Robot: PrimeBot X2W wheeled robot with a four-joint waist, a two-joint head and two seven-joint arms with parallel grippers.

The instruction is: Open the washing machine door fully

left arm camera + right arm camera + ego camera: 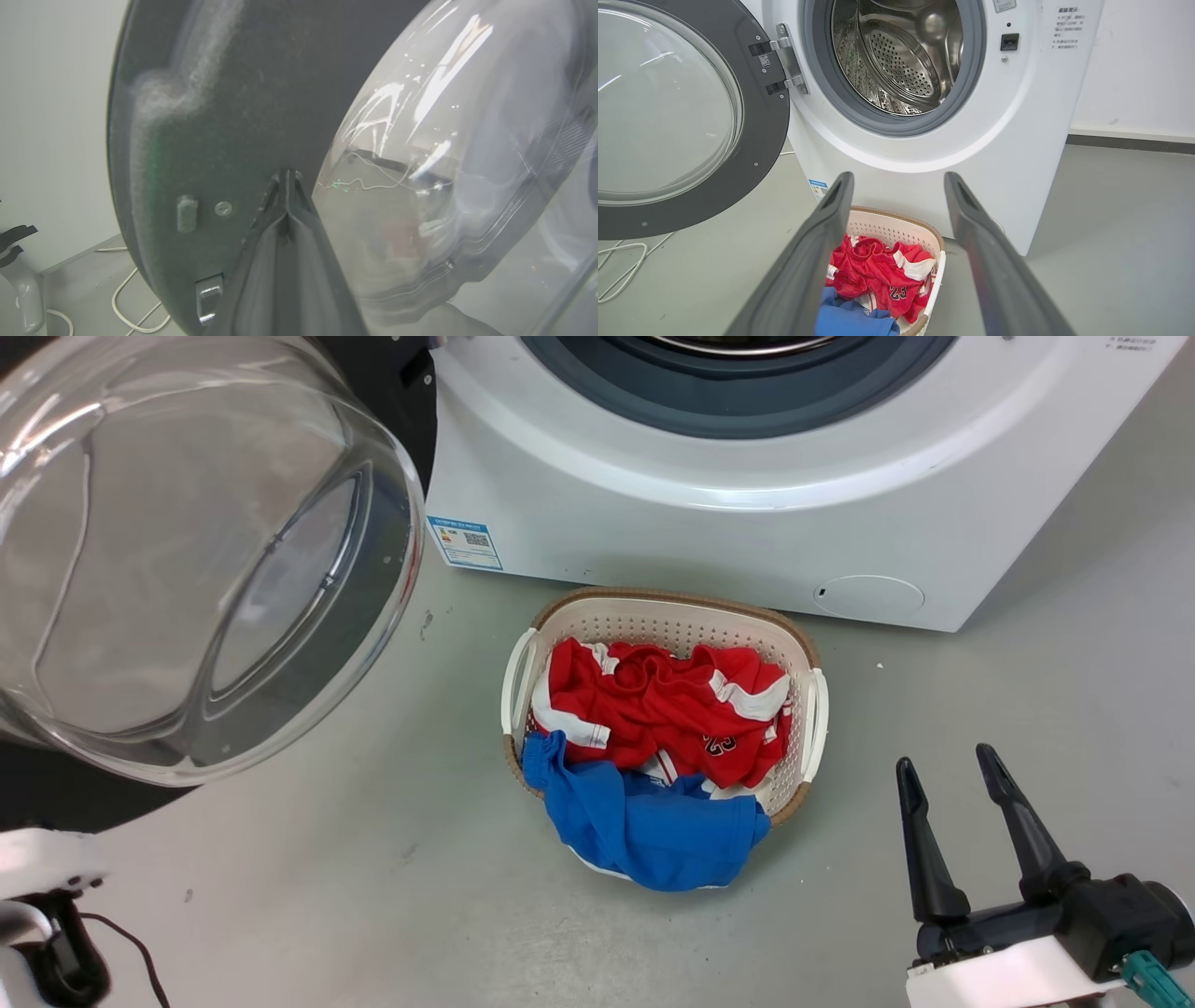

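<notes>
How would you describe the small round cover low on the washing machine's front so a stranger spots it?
Find the big white washing machine behind the laundry basket. Follow its front panel down to the bottom corner opposite the blue label sticker. The cover is a flat white disc flush with the panel, plain where the sticker is printed.

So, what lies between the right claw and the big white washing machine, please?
In the right wrist view, a white perforated basket of red and blue clothes sits between the right claw and the white washing machine.

washing machine door point(668, 116): black, swung wide | washing machine point(1017, 140): white, drum exposed
</notes>
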